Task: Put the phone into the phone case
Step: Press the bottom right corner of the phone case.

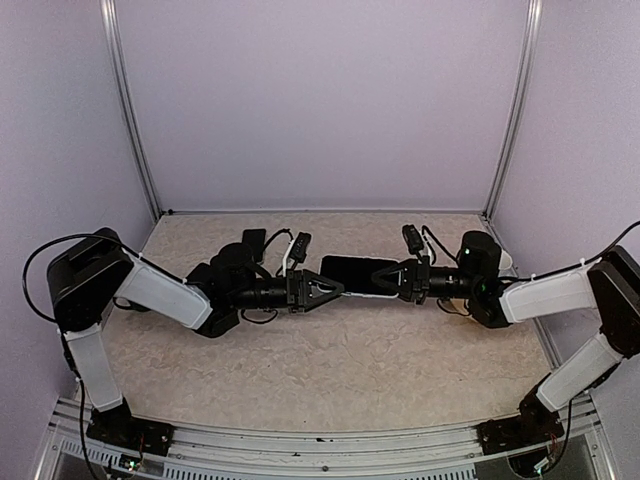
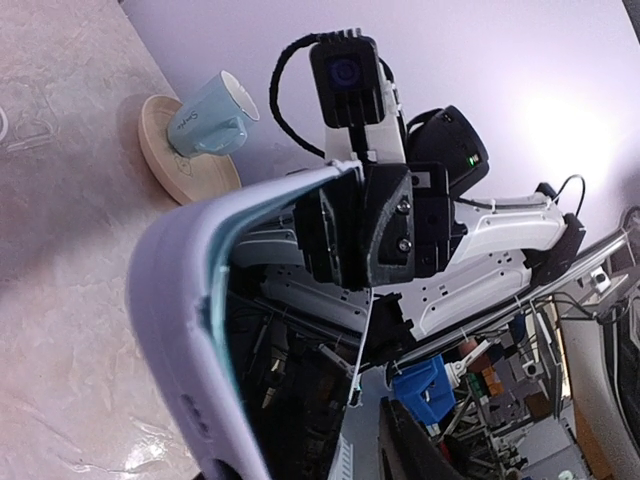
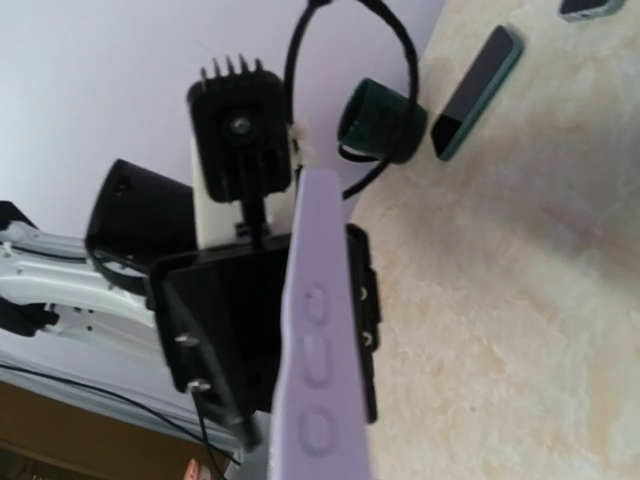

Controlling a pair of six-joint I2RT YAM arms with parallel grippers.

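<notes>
Phone case (image 3: 320, 330) between left claw (image 1: 338, 288) and right claw (image 1: 388, 280) (right tight on 1 end, left closing on the other).

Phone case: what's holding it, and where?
Right arm: left gripper is still closing on one end of the phone case, right gripper clamps the opposite end.

The left arm (image 1: 165, 292) and right arm (image 1: 548, 295) are built alike: white moulded link shells are joined by black cylindrical joint housings, and black bases (image 1: 120, 430) are fitted at the foot. Black wedge-shaped fingers are carried by the left gripper (image 1: 330, 290) and right gripper (image 1: 392, 280). Small silver screws (image 2: 404, 226) are set into the right one's finger blocks. A square black camera (image 2: 345, 72) is mounted on each wrist — a thin black cable (image 2: 272, 95) is looped from it. A green indicator light (image 2: 471, 158) is lit on one joint housing.
</notes>
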